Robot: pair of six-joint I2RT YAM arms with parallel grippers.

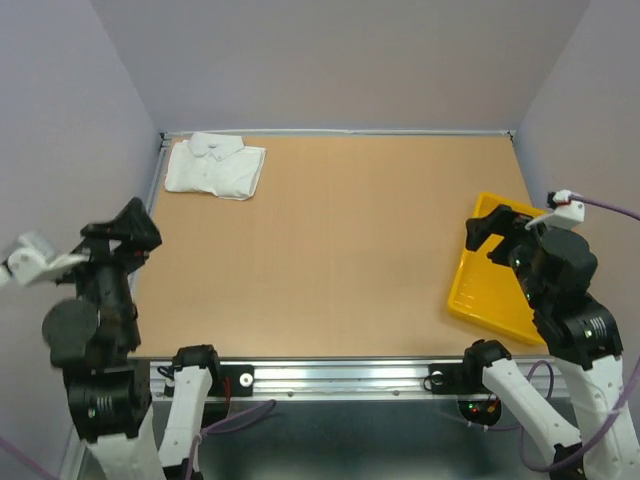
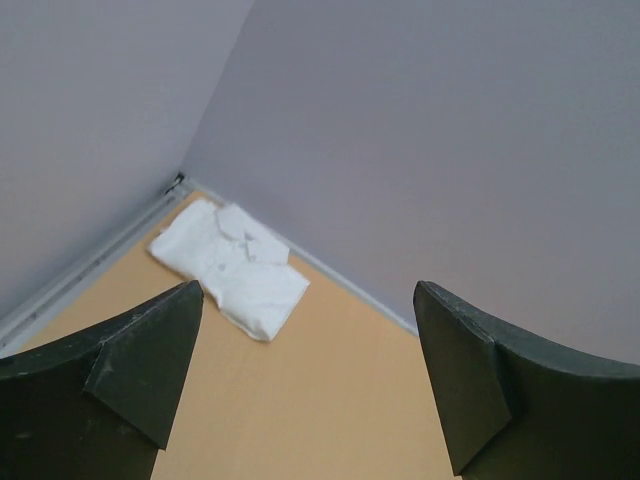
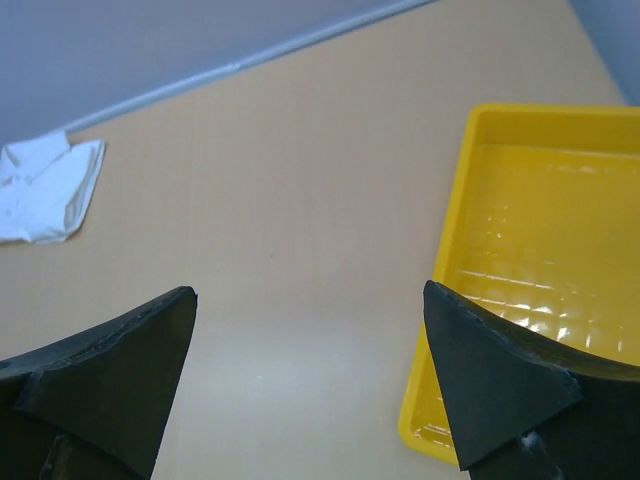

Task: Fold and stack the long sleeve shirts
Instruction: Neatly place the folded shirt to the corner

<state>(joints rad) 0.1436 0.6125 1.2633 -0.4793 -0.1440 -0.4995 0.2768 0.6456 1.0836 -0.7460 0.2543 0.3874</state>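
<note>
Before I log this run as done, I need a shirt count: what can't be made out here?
- Folded white shirt: too small in the top view to count layers; cut by the left edge, right wrist view.
- Yellow tray: right side hidden behind the right arm, top view.

Table: tan flat top; pale walls at back and both sides. Shirt: white, folded into rough rectangle, collar on top, wrinkled; lies flat on table in far left corner, just beside back wall. Tray: yellow plastic, shallow, gridded floor; rests on table well apart from shirt, far to shirt's right and nearer front edge; sits askew to table edge.
</note>
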